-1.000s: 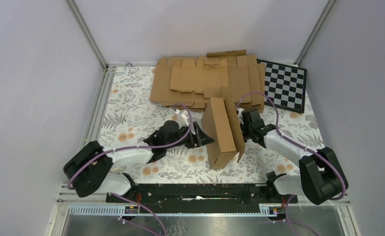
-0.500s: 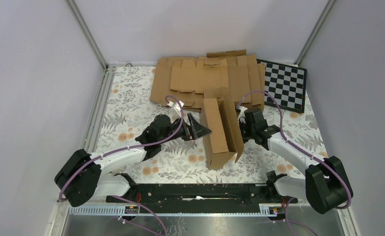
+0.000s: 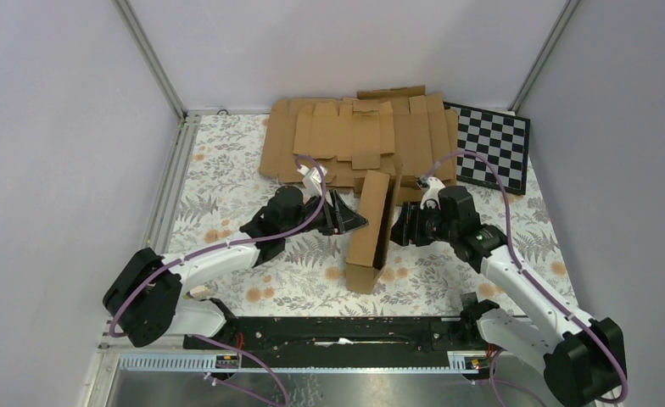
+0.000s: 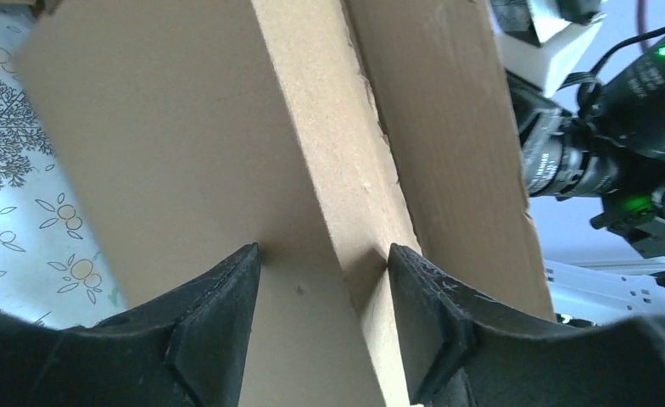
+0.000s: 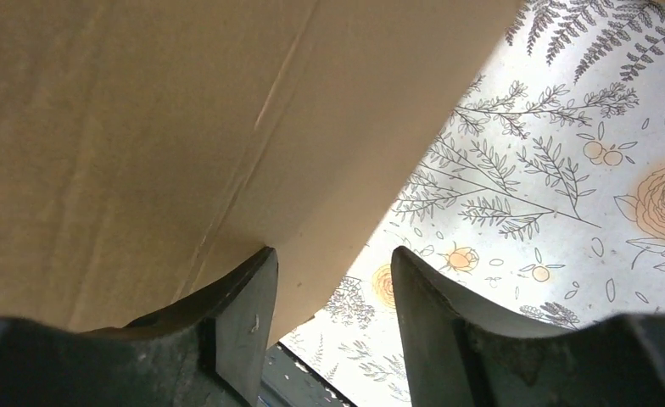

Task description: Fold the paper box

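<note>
The brown cardboard paper box [image 3: 371, 227] stands edgewise along twelve-to-six o'clock, left gripper [image 3: 358, 222] at nine, right gripper [image 3: 396, 233] at three, both parted.

left arm [image 3: 219, 261]: white link shells, black joint housings | right arm [image 3: 516, 275]: same white-and-black build, small green light [image 4: 658, 51] lit at its wrist | cable [image 3: 302, 158]: purple, one running along each arm | left gripper [image 4: 322, 248]: matte black, wedge-shaped fingers tapering to blunt tips | base rail [image 3: 338, 332]: black, flat bar
</note>
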